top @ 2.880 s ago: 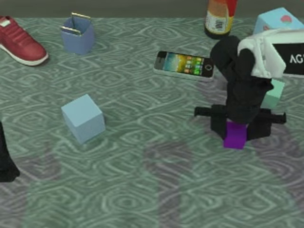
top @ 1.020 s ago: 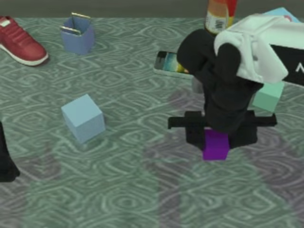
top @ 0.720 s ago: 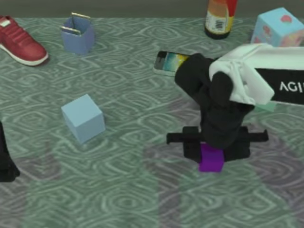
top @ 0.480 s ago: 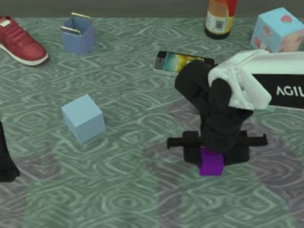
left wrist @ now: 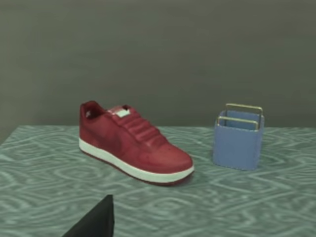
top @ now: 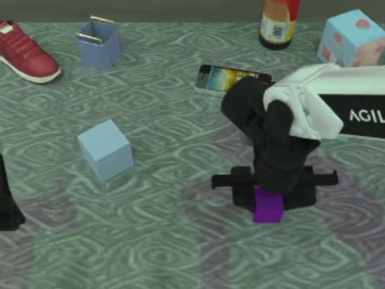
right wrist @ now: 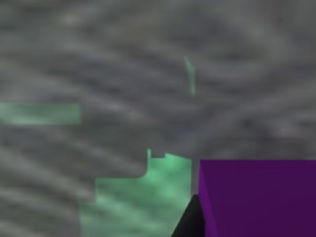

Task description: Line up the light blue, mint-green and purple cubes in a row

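My right gripper (top: 269, 200) is shut on the purple cube (top: 267, 210), low over the table right of centre. In the right wrist view the purple cube (right wrist: 256, 197) fills the corner beside a dark finger (right wrist: 190, 223), close above the cloth. The light blue cube (top: 105, 149) sits alone on the left half of the table, well apart from the purple one. My right arm hides the mint-green cube. My left gripper (top: 7, 208) is parked at the table's left edge, open and holding nothing.
Along the back stand a red shoe (top: 27, 53), a blue holder (top: 98, 43), a phone (top: 219, 77), a bottle (top: 278, 24) and a pale blue printed box (top: 352, 37). The left wrist view shows the shoe (left wrist: 133, 143) and holder (left wrist: 238, 143).
My right gripper carried the purple cube leftward and toward the table's front, then sank lower. It has barely moved in the last half second. The left arm stayed still.
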Robot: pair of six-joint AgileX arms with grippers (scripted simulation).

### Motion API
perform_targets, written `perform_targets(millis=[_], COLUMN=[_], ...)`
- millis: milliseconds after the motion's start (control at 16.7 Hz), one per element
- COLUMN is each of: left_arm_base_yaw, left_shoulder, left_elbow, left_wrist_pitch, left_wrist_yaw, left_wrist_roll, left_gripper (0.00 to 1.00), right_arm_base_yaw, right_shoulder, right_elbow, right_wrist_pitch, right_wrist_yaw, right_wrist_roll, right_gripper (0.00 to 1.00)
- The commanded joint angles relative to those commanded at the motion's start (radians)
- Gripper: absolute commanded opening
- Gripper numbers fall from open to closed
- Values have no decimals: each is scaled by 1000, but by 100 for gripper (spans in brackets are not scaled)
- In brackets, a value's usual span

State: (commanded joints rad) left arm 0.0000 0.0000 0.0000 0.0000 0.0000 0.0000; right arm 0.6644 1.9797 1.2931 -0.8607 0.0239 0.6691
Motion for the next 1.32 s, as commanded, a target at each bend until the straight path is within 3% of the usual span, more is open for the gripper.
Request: perform_targets(millis=[420,1020,1320], left_arm_base_yaw=[0,0,0], left_shoulder=[0,0,0], left_elbow=[0,0,0], left_wrist_pitch=[0,0,0], left_wrist_yaw=[0,0,0], left_wrist_roll=[0,0,0], left_gripper=[100,100,100], right_arm_base_yaw=[0,-1,6], right_shoulder=[0,-2,-48], right_elbow=[0,3,101], right_wrist_pitch=[0,-4,-155], right_wrist_yaw=[0,0,0], right_wrist_roll=[0,0,4], right_gripper=[98,100,100])
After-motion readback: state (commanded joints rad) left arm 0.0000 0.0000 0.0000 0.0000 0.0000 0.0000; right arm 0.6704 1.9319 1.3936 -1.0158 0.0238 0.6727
